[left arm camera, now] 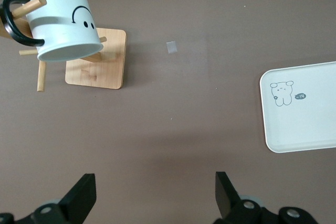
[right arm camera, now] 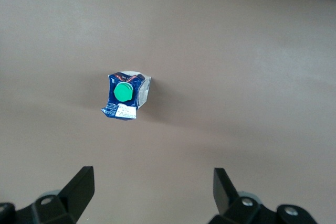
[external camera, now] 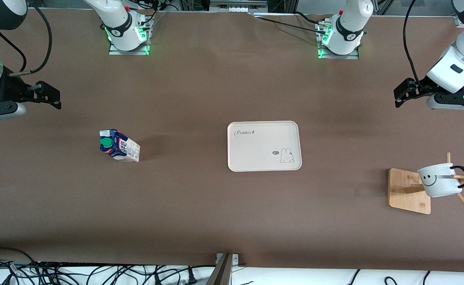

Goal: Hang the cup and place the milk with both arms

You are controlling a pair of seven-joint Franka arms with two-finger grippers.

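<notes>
Found the cup (external camera: 439, 180) already hung on the wooden rack (external camera: 409, 191), the milk (external camera: 119, 145) upright on the table (external camera: 200, 206), both left pincer (external camera: 398, 96) and right pincer (external camera: 54, 96) spread apart; best lowered right pincer squarely around carton sides, below green cap (right arm camera: 124, 92), toward tray (external camera: 264, 146).

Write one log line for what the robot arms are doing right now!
cup: hung on wooden rack | milk carton: on table, not on tray | left gripper: open, empty | right gripper: open, empty
</notes>
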